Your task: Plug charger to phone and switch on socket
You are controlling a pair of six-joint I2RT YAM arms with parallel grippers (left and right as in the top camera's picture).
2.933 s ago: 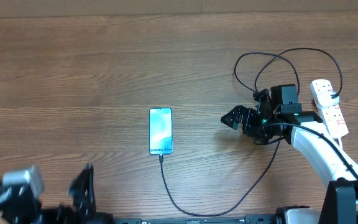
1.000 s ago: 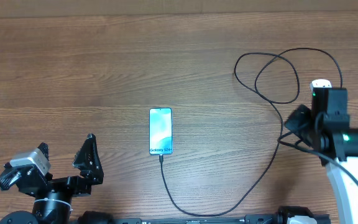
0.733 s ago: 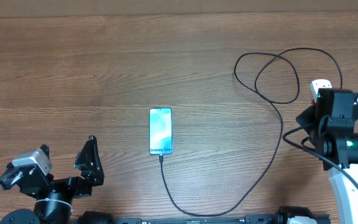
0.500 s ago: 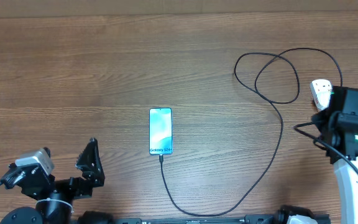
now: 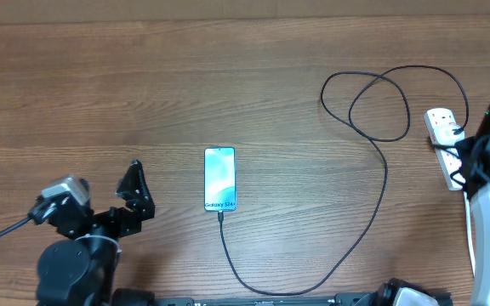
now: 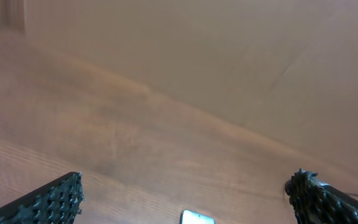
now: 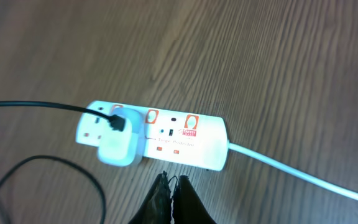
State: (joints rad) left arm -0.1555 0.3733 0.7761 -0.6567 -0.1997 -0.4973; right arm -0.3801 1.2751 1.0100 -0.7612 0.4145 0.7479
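Wooden worktop carries everything. The charger, a long black cable, loops at upper right of the overhead view, then sweeps down along the bottom centre and up to the phone. The socket, a white strip, lies at the far right edge, partly under the right arm; in the right wrist view it sits across mid frame, with its white cord leaving to the lower right. The phone lies flat at centre, screen lit, text end toward the bottom of the frame. The left tool is at lower left of the overhead view, released wide and grasping nothing, well apart from the phone. The right tool is clenched on nothing, tips at bottom centre of its view, not yet in contact with the socket; how far off it is held cannot be told. A pale adapter with the black cable in it sits at the socket's left end. Red switches run along the far side; on or off cannot be read. The connector meets the phone's lower end and looks plugged in, though it is too small to confirm. Judgement: the plug-in part looks done, and the switch by the adapter is left to press, likely by the clenched right tool.
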